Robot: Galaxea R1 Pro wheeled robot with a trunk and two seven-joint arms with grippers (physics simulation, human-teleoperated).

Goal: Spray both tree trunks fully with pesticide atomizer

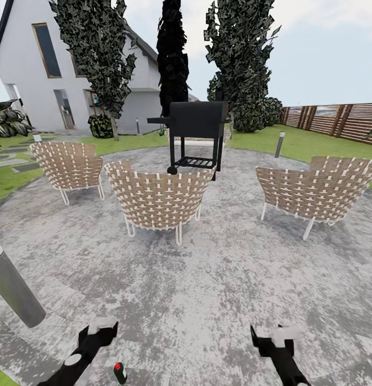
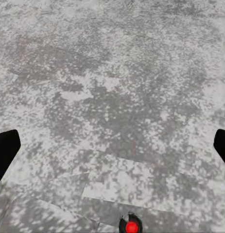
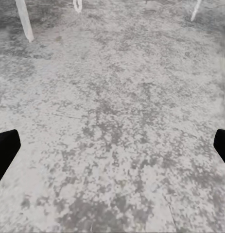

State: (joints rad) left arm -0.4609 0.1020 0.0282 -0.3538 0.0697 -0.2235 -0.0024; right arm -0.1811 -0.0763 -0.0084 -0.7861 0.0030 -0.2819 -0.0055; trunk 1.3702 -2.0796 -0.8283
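While grippers [image 1: 100,328] [image 1: 272,338] gape empty, grill [image 1: 196,134], woven chairs [image 1: 156,198]

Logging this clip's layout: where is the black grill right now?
Head view, centre: the grill stands on the paved patch behind the middle chair, before the dark cypresses.

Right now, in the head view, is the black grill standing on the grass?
No. The black grill stands on the grey paved patch, behind the middle woven chair, with the lawn beyond it.
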